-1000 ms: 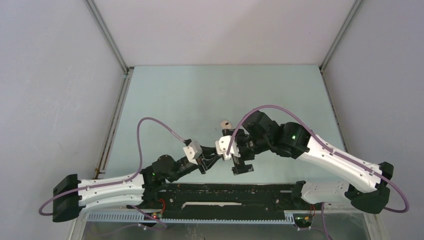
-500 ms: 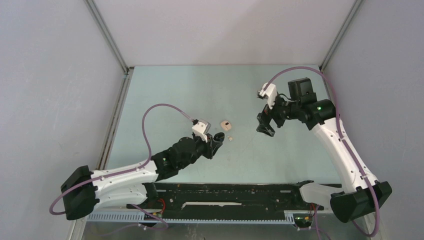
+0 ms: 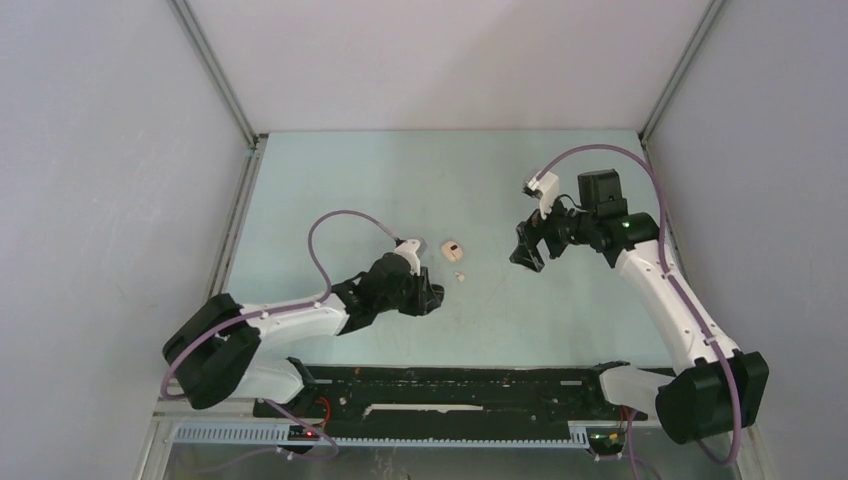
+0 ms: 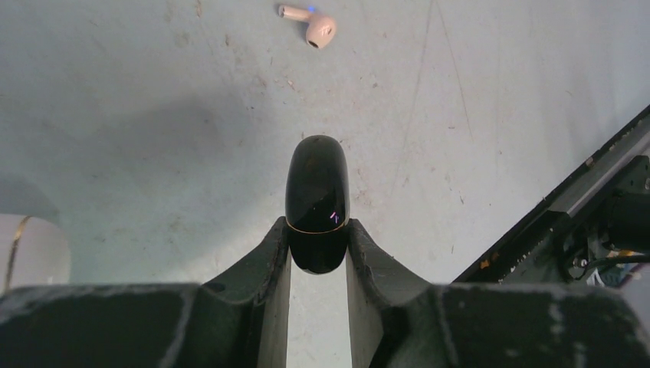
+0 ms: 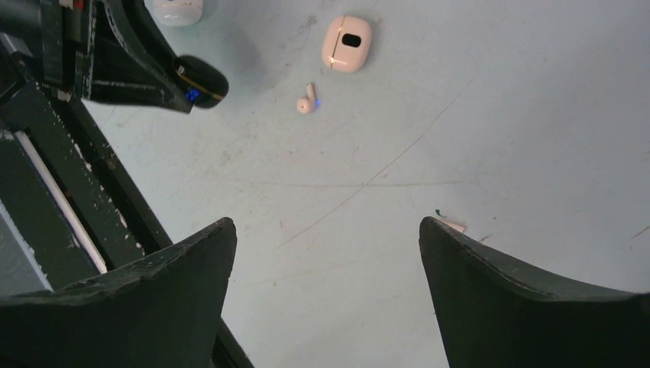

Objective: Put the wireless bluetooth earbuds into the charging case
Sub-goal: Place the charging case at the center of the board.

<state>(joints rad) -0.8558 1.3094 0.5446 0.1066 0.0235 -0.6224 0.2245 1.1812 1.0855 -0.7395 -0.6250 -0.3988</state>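
Top external: left gripper (image 4: pixel 316 234) clamping black case (image 4: pixel 316 184) drew back slightly; right gripper (image 3: pixel 529 251) wide open.

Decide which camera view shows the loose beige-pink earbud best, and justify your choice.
Left wrist: the beige-pink earbud lies close ahead, with stem, bud and blue light distinct. The right wrist view shows the earbud smaller, near the beige-pink charging case. The top external view gives only a pale speck.
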